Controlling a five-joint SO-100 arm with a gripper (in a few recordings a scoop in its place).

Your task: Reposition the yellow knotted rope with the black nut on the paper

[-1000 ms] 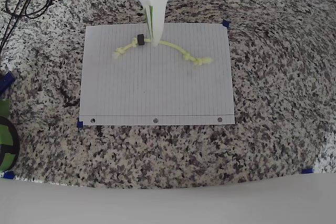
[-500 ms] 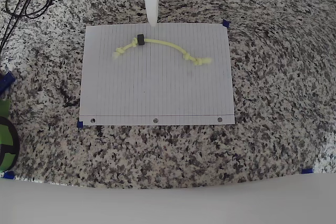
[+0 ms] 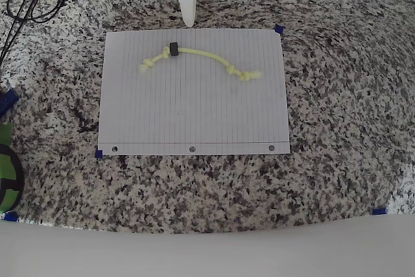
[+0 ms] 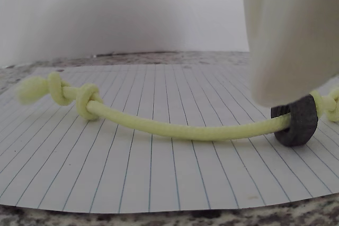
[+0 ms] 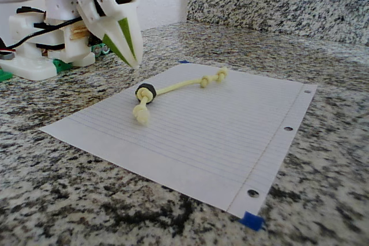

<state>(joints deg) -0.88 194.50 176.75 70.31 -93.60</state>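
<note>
**Hand clear of the rope, rope lying free on the paper**

The yellow knotted rope (image 3: 198, 60) lies in a shallow arc across the paper's (image 3: 194, 115) upper part in the overhead view, with the black nut (image 3: 173, 49) threaded near its left end and two small knots toward its right end. The hand (image 3: 188, 19) hangs just beyond the paper's top edge, over the granite desk (image 3: 337, 95), apart from the rope and holding nothing. Its fingers look pressed together to a point in the fixed view, so I judge it closed.

If another move is needed, the hand should spread its fingers before coming down. A good grasp point seems to be the bare cord just beside the nut, since the nut's weight would likely anchor that end. Lift slightly rather than drag, or the loose paper may slide or wrinkle.
</note>
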